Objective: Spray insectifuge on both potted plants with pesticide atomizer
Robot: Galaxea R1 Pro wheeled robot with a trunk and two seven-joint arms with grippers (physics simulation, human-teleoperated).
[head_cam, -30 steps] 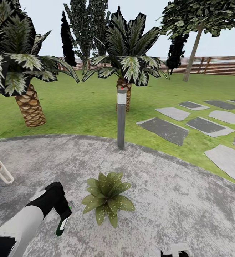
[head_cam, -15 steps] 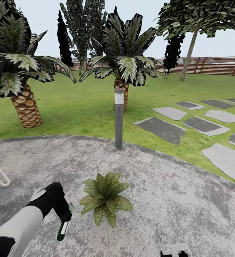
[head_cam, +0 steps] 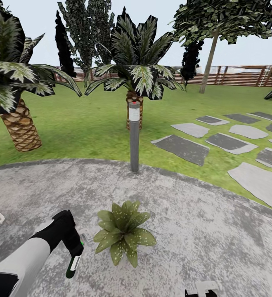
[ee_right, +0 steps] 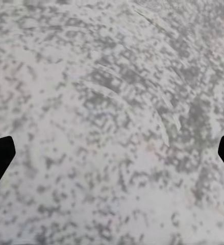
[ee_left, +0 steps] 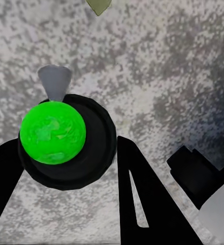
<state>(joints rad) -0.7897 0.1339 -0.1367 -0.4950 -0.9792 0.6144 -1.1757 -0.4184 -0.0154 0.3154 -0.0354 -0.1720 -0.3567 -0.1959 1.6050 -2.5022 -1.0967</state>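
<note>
My left end effector (head_cam: 74, 252) is clamped on the atomizer (head_cam: 73, 264), which hangs bottom-down over the paving (head_cam: 202, 231); just beside it sits one potted plant (head_cam: 124, 231); my right end effector (ee_right: 112, 153) has its fingertips spread wide over bare paving; farther off stand the lamp post (head_cam: 134, 137), lawn (head_cam: 90, 128), stepping stones (head_cam: 181, 148), palms (head_cam: 136, 74) and fence (head_cam: 235, 76).

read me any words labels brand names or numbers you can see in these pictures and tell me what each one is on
No readable text anywhere.
Pesticide atomizer, held in the left pincer: a pale patch on its side, no legible characters.
Bollard lamp post: a pale band near its top, no lettering.
Potted plant, paving, fence: no signs or marks.
</note>
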